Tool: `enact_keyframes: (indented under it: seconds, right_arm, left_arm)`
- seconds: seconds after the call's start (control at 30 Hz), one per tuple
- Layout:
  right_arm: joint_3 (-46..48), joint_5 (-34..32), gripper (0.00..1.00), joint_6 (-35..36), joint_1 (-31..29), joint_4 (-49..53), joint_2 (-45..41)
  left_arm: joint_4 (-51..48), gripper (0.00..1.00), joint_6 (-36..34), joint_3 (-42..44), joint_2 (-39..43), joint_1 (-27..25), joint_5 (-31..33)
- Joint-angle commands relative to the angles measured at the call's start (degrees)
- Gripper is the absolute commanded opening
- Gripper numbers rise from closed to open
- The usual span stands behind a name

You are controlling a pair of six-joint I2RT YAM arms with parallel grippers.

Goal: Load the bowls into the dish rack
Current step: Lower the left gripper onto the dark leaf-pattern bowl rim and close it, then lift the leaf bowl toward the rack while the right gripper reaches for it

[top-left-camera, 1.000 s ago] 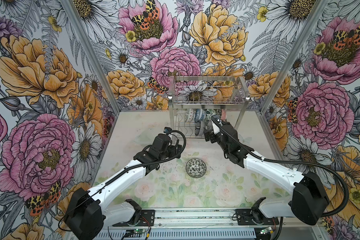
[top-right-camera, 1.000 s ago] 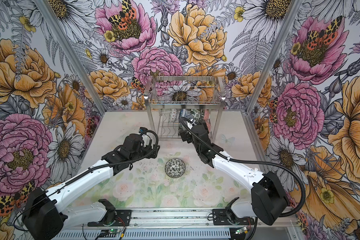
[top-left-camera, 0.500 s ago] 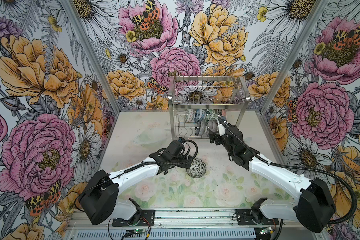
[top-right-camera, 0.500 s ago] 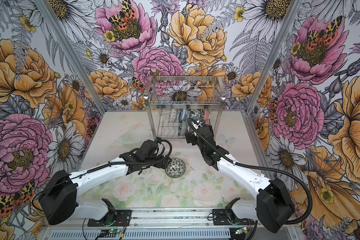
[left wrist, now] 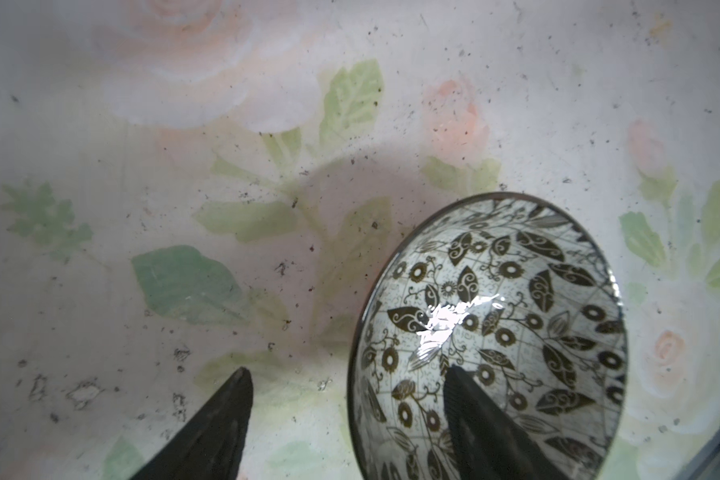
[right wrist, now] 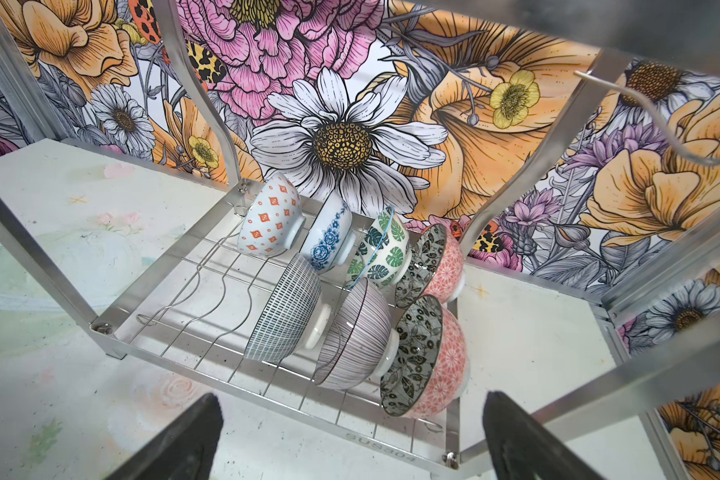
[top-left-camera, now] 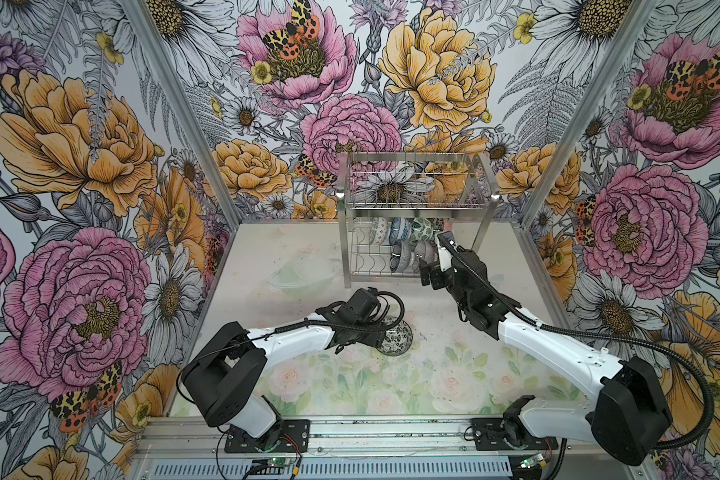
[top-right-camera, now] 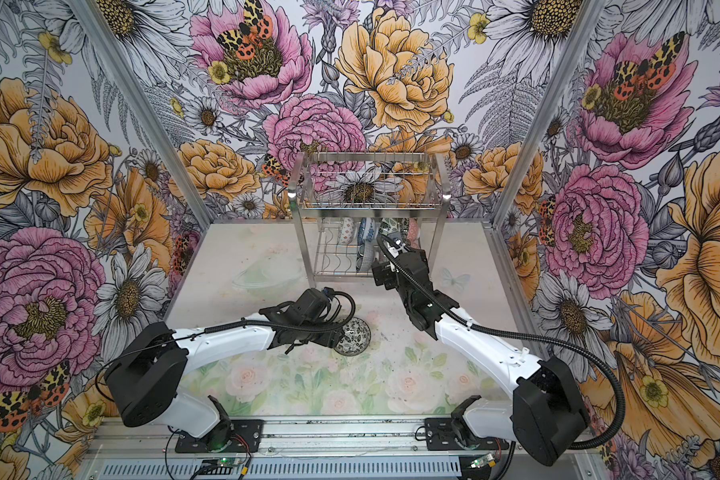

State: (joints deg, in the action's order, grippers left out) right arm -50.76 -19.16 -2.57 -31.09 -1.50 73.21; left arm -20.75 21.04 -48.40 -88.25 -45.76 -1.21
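Note:
A black-and-white floral bowl (top-left-camera: 399, 336) (top-right-camera: 355, 332) (left wrist: 516, 299) sits on the floral mat near the table's middle. My left gripper (left wrist: 346, 370) (top-left-camera: 382, 337) straddles its left rim, open, one finger inside the bowl and one outside on the mat. The steel dish rack (top-left-camera: 344, 249) (top-right-camera: 302, 249) (right wrist: 267, 386) stands at the back. Several bowls lean in its lower tier, among them an orange-diamond bowl (right wrist: 269, 220), a green leaf bowl (right wrist: 381, 249) and a pink bowl (right wrist: 437, 361). My right gripper (right wrist: 352, 397) (top-left-camera: 427, 269) (top-right-camera: 381, 272) hangs open and empty before the rack's front right.
The rack's upper wire basket (top-left-camera: 416, 183) holds nothing. A faint clear round shape (top-left-camera: 302, 272) lies on the mat left of the rack. Floral walls with metal posts (top-left-camera: 558, 166) close in three sides. The arms' base rail (top-left-camera: 391, 432) runs along the front.
My left arm swung right and down to the floral bowl and its jaws have narrowed around the rim. My right gripper barely moved in front of the rack, still open.

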Motion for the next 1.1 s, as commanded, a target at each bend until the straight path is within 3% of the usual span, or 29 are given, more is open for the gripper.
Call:
enact_keyframes:
  seconds: [0.0, 0.1, 0.63, 0.87, 1.07]
  right_arm:
    - [-0.3, 0.8, 1.0, -0.7, 0.5, 0.2, 0.2]
    - [-0.5, 0.9, 1.0, -0.7, 0.7, 0.3, 0.3]
    - [-0.4, 1.3, 1.0, -0.9, 1.2, 0.7, -0.4]
    - [-0.9, 2.1, 1.0, -1.1, 1.2, 2.8, -3.1]
    - [-1.1, 6.2, 1.0, -4.0, 1.1, 3.9, -6.9]
  left_arm:
    - [1.0, 0.67, 0.1, -1.8, -1.3, -0.4, -1.1]
    - [1.0, 0.6, 0.0, -2.3, -2.4, -0.4, -1.2]
    - [0.3, 0.0, -0.6, -3.4, -3.3, -0.3, -1.1]
    - [-4.2, 0.0, -2.4, -4.2, 5.4, 1.1, 5.0]
    - [1.6, 0.0, -1.8, -4.5, 16.8, 4.3, 18.7]
